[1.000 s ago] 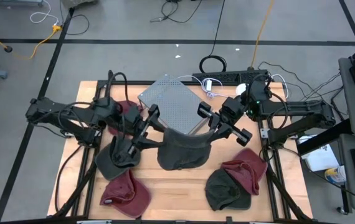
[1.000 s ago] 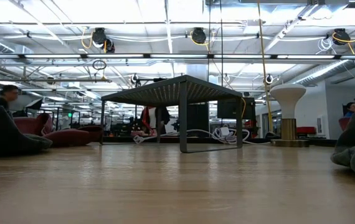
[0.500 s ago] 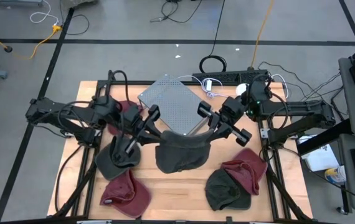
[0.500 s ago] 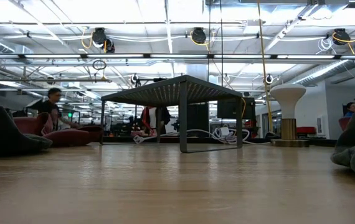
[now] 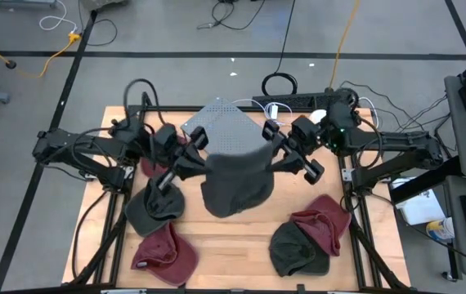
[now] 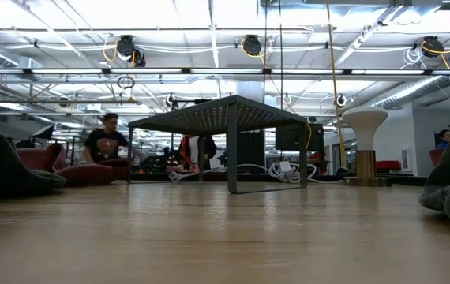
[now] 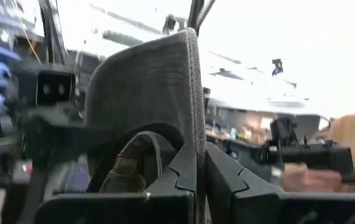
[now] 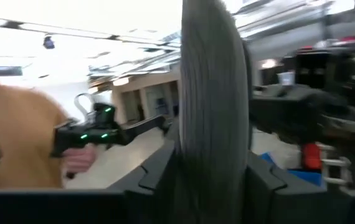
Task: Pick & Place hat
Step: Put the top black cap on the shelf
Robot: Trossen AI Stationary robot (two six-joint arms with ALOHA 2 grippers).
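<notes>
A dark grey hat [image 5: 235, 184] hangs in the air between my two grippers, over the near edge of the grey perforated rack [image 5: 225, 131]. My left gripper [image 5: 202, 159] is at the hat's left side and shut on it. In the left wrist view the hat [image 7: 140, 87] rises above the shut fingers [image 7: 184, 174]. My right gripper [image 5: 271, 155] is at the hat's right side. Its fingers [image 8: 159, 171] stand apart, with the hat's edge [image 8: 212, 93] between them. The low view does not show the held hat. My left gripper pinches the hat's rim [image 7: 194, 134] at its left side between the two fingers, which slant upward from the table's left. The hat is lifted clear of the table and hangs down beside the fingers. My right gripper has the hat's right edge between its parted fingers; whether they touch it I cannot tell.
Other hats lie on the wooden table: a dark one [image 5: 153, 214] and a maroon one [image 5: 166, 253] at near left, a maroon one [image 5: 161, 151] under the left arm, and a dark one [image 5: 297, 249] and a maroon one [image 5: 323, 224] at near right. A person's hand with a device [image 8: 84, 140] shows beyond the table.
My left gripper has taken hold of the hat's left side. Both grippers have tipped upward. The hat has risen and moved toward the table's far edge, now partly over the rack. Its body hangs deeper and rounder than before.
</notes>
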